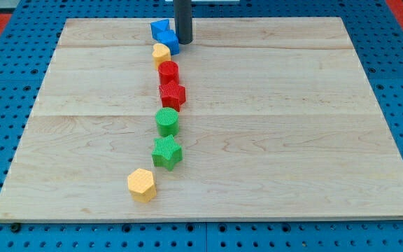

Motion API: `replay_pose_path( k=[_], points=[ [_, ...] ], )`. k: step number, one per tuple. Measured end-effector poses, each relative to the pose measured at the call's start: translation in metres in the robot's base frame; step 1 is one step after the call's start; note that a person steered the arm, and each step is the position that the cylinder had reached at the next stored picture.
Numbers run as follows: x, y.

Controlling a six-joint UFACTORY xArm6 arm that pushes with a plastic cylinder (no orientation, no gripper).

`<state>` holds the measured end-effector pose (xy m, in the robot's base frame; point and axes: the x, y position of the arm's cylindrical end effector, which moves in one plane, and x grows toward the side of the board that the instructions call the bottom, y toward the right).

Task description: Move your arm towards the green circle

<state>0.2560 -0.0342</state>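
Wooden bench [271, 140] carries a column of blocks. Green circle [167, 121] sits near centre, between red star [173, 96] at 12 o'clock and green star [166, 152] at 6 o'clock. My tip [184, 42] touches the blue blocks [164, 35], far at 12 o'clock. No claw is fitted.

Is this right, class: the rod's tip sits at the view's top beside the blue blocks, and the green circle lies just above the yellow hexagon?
Not quite. The camera view shows my tip beside the blue blocks at the view's top, but the green circle lies just above the green star; the yellow hexagon comes below that star.
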Motion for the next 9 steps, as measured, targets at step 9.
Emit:
replay_pose_path(
  k=[9],
  points=[
    [0.170, 0.020]
  ],
)
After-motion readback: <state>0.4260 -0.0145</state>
